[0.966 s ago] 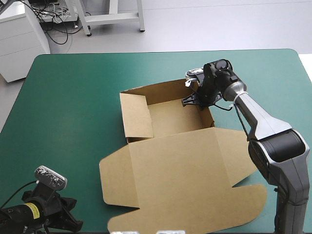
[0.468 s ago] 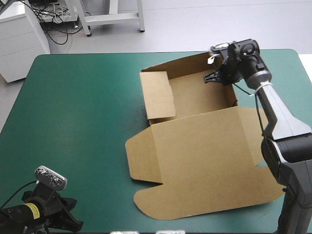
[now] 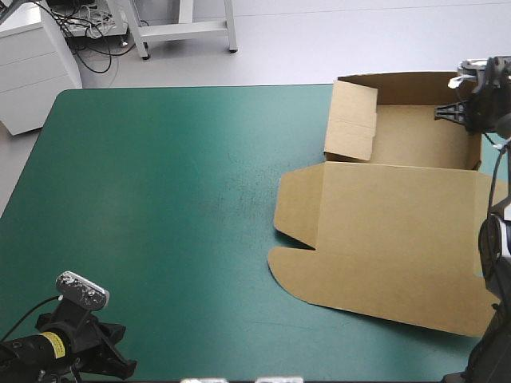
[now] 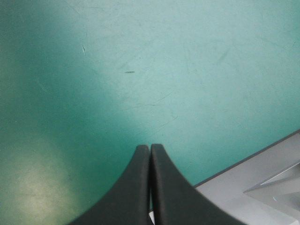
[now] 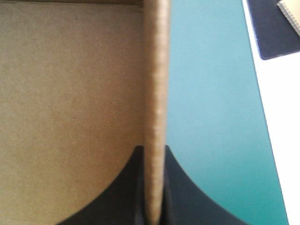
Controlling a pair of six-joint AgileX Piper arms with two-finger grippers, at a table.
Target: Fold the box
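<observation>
Box (image 3: 399, 231), single, in right gripper (image 5: 153, 151)

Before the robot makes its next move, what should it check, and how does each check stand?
1. Right gripper shut on a wall of the box: ok.
2. Left gripper shut, clear of the box: ok.
3. Lid lying flat on the table: no.
4. Tray's far wall upright: ok.
5. Side flap tucked in place: no.
6. Lid's right corner on the table: cannot tell, the arm hides it.
</observation>
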